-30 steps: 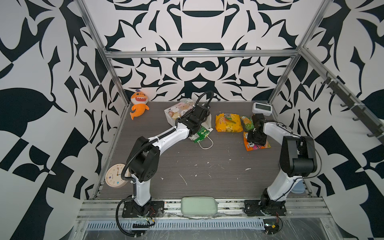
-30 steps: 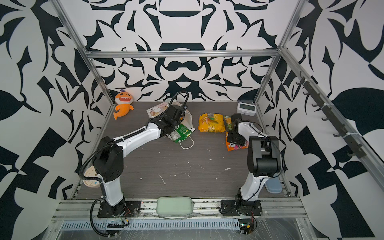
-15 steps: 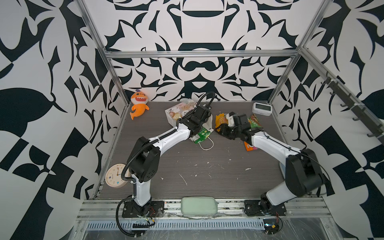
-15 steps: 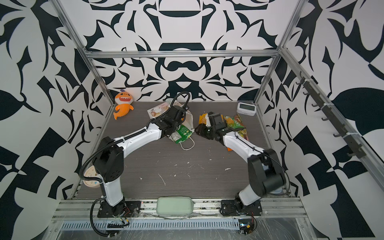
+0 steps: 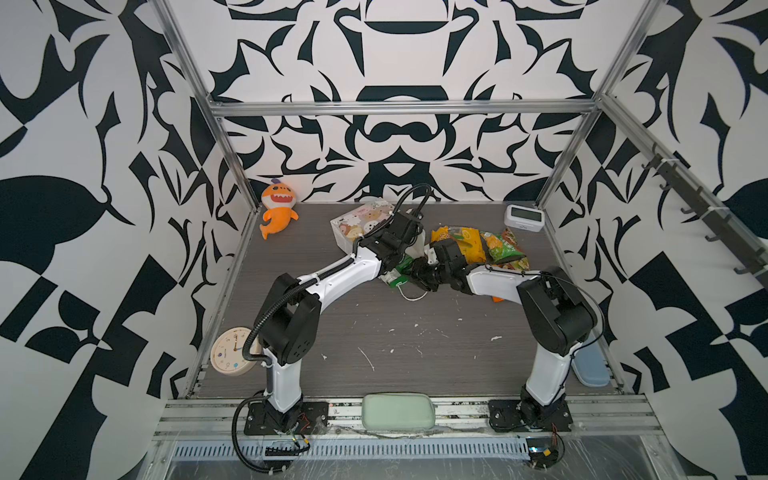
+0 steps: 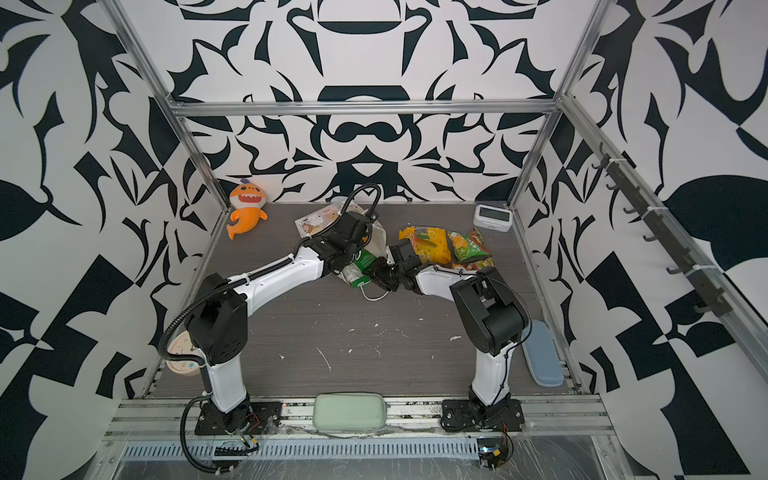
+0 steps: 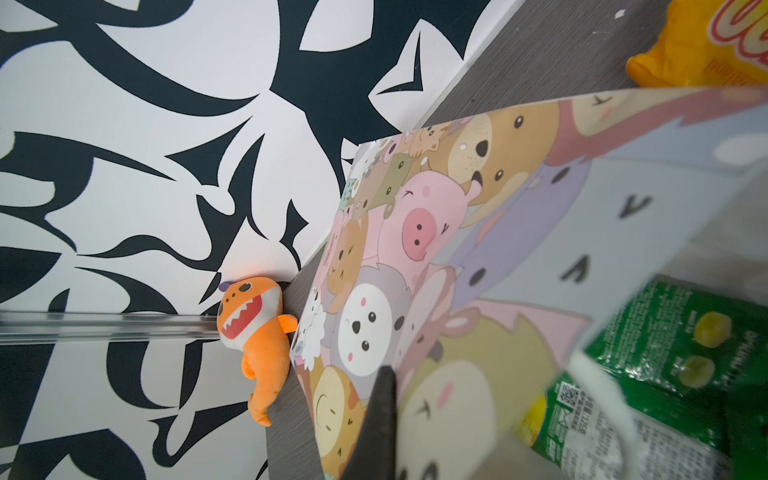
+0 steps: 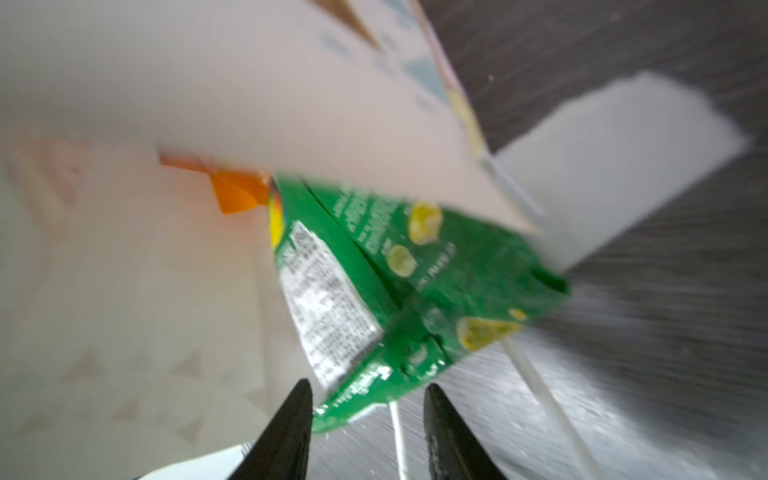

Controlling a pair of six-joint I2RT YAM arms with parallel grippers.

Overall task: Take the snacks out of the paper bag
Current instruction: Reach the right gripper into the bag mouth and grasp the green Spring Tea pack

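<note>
Nearest snack: a green packet [image 8: 399, 291], glossy, with yellow fruit prints and a white label panel on its back. Its near end sticks out of the bag's mouth onto the table [image 5: 395, 332]. The right gripper [image 8: 365, 386] has its fingers spread, with the packet's end between the tips, not clamped. Deeper in the mouth shows an orange packet corner [image 8: 237, 193].

The paper bag [image 5: 363, 220] lies on its side at far middle, mouth toward the right arm, pastel animal faces up, white inside. One cord handle [image 5: 411, 296] loops on the table. The left gripper [image 5: 405, 254] is clenched on the bag's upper wall by the mouth; one dark finger [image 7: 380, 415] lies on the printed face.

Count:
- Snacks seen: five, two in the bag and three out.
- Out, just right of the bag: yellow-orange packet [image 5: 459, 245], green-and-orange packet [image 5: 505, 249], orange-red packet [image 5: 515, 262] partly under the right arm.
- Bags: one.

Room:
- Near rail: green pouch [image 5: 398, 411].
- Left edge: round clock [image 5: 232, 351].
- Right edge: blue case [image 5: 590, 370].
- Middle of the table: open wood-grain with white specks.
- Far corners, by the back wall: orange plush shark [image 5: 278, 208] left, digital clock [image 5: 523, 217] right.
</note>
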